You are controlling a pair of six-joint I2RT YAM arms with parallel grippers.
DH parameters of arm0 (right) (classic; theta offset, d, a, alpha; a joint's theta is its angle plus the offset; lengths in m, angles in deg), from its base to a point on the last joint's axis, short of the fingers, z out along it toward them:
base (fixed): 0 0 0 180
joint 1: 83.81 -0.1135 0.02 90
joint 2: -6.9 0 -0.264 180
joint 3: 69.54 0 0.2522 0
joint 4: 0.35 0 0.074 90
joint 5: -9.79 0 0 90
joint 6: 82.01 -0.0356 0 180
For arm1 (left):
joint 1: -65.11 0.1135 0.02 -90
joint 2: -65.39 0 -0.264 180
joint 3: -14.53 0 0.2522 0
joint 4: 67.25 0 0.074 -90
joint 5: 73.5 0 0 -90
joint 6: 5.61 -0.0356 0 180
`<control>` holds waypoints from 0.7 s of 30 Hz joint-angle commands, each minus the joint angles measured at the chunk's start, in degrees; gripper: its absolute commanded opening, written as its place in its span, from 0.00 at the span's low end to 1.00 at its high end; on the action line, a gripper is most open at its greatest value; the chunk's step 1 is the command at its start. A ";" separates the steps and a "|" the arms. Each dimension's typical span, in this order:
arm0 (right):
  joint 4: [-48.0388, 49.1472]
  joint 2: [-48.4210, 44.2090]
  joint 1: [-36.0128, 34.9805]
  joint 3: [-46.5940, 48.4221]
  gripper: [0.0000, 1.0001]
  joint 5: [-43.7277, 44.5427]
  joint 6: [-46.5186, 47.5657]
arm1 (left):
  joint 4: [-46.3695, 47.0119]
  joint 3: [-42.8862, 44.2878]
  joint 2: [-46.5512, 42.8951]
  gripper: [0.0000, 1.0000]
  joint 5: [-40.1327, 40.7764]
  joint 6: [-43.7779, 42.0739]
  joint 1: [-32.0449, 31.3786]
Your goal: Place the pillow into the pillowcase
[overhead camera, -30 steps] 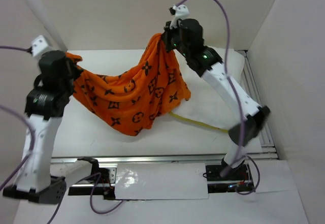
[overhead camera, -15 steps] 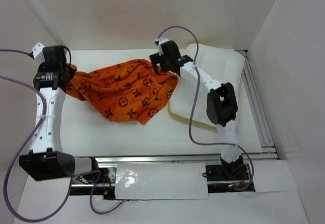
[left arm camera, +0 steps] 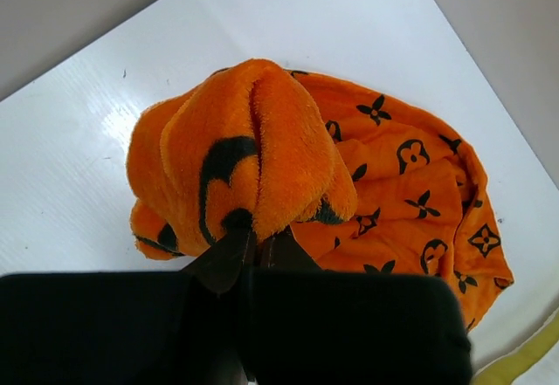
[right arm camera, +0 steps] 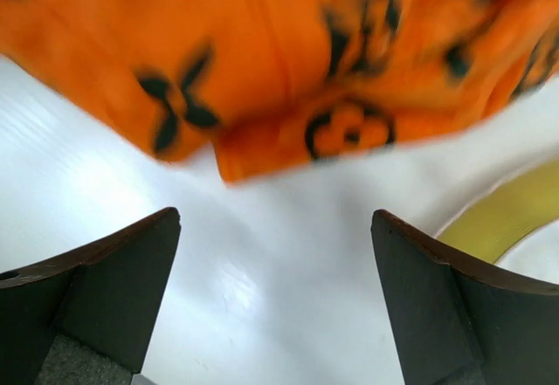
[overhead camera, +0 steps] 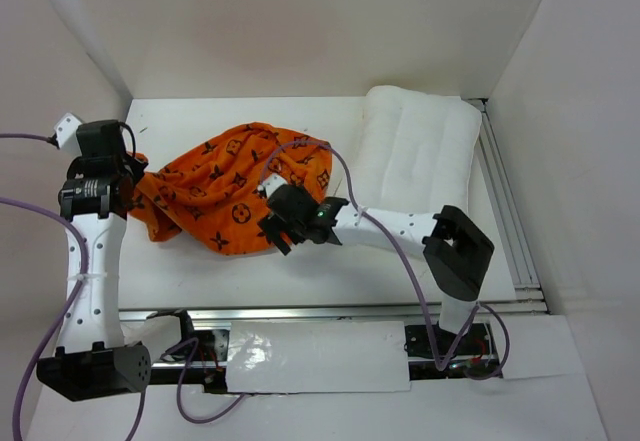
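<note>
Pillowcase (overhead camera: pixel 225 186): crumpled in a heap on the table (overhead camera: pixel 190 271), left of centre.
Pillow (overhead camera: pixel 415 156): lies flat at the far right; outside the pillowcase, just beside it.
Left gripper (left arm camera: pixel 253 244): clamped on a bunched fold at the pillowcase's left end.
Right gripper (right arm camera: pixel 275 254): jaws wide apart, holding nothing; low over bare table at the pillowcase's near edge.

From my remote station: the white table (overhead camera: pixel 200 261) carries two things. The pillow (overhead camera: pixel 415 156) lies flat in the far right corner, its long side along the right edge. The orange pillowcase (overhead camera: pixel 215 186) sits crumpled mid-table toward the left edge, its right side just beside the pillow.
</note>
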 commanded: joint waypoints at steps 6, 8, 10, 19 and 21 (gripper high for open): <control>4.80 0.92 0.71 -7.55 0.96 1.12 -2.38 | -0.91 0.59 -1.81 0.00 1.06 0.40 0.46; 6.83 3.47 0.71 -6.60 0.96 1.11 -1.14 | -0.91 1.11 -1.29 0.00 1.06 0.40 0.46; 6.83 6.62 0.71 -4.84 0.96 1.11 -0.26 | -0.91 1.12 -0.77 0.00 1.06 0.40 0.46; 11.22 13.06 5.71 -0.43 0.89 -9.24 1.41 | -1.52 2.96 0.29 0.00 1.06 -0.66 0.46; 14.55 13.06 7.73 -2.61 0.82 -16.27 0.79 | -1.52 3.49 0.82 0.00 1.06 -0.66 0.46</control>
